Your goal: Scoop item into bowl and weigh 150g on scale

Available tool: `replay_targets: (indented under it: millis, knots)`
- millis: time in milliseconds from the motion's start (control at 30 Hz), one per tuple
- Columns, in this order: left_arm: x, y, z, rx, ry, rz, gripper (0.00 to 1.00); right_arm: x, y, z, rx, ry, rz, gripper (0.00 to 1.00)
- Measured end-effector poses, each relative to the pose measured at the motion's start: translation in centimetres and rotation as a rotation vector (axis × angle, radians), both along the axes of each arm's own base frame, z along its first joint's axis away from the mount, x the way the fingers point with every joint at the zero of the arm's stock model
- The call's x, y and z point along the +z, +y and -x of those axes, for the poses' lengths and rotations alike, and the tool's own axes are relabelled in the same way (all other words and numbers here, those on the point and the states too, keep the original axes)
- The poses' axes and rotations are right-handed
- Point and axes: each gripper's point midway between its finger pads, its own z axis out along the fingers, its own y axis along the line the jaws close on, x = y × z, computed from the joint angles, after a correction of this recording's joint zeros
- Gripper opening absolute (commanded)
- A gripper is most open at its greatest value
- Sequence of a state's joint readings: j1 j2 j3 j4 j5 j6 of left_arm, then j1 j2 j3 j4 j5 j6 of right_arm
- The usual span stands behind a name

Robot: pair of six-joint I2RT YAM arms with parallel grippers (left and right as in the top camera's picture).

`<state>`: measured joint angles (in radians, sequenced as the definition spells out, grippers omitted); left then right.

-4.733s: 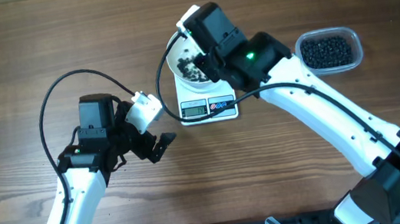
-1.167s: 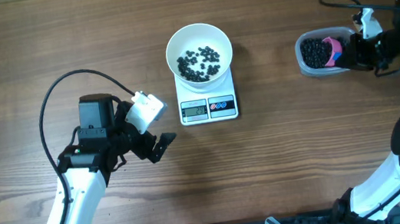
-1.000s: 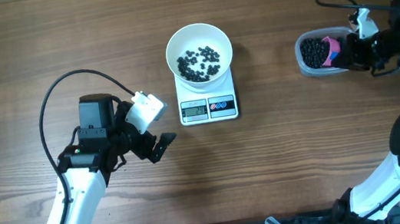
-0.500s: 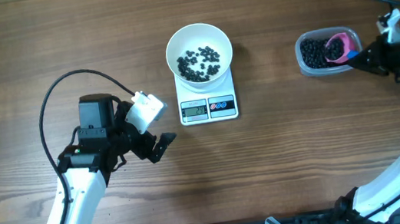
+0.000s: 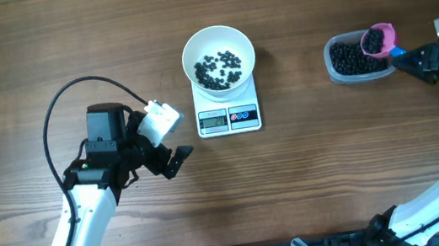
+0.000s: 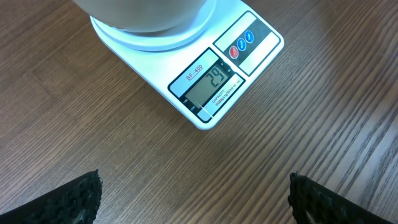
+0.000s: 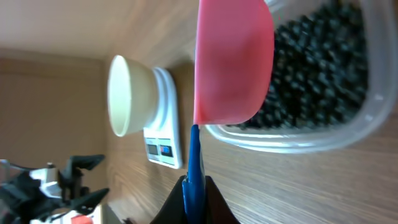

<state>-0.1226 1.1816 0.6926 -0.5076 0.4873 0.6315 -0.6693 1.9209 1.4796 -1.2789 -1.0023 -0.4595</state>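
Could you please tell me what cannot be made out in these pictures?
The reading on the scale is too small in the overhead view.
What the bowl holds: the left wrist view's top edge cuts the bowl off.
The fill of the pink scoop: the right wrist view shows only its outside.
The right hand is mostly cut off by that view's bottom edge.

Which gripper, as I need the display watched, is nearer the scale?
Left. Left gripper sits just left of the scale; right gripper holds a scoop far right, at the container.
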Motion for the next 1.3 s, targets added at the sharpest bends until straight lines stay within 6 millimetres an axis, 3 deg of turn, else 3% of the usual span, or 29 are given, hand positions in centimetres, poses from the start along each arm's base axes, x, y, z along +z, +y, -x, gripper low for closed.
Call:
replay_targets:
  millis: [367,467,667,1000,1133,1300]
  knots:
    - [0.0,0.0,0.0,0.0,0.0,0.0,1.0,3.9,2.4,-0.9,-0.008,-0.109,-0.217,0.04]
    - [0.0,0.0,0.0,0.0,0.0,0.0,1.0,4.6,4.7,-1.4,0.041,-0.124,-0.258,0.04]
    - [0.0,0.0,0.0,0.0,0.0,0.0,1.0,5.2,11.1,-2.4,0.203,-0.141,-0.296,0.04]
    - [0.0,0.0,0.0,0.0,0.001,0.0,1.0,4.2,22.7,-4.1,0.447,-0.114,-0.251,0.04]
    - [0.0,0.0,0.0,0.0,0.001,0.0,1.0,3.9,27.3,-3.9,0.512,-0.048,-0.157,0.04]
    - [0.0,0.0,0.0,0.0,0.0,0.0,1.0,4.5,30.7,-5.0,0.539,-0.089,0.09,0.04]
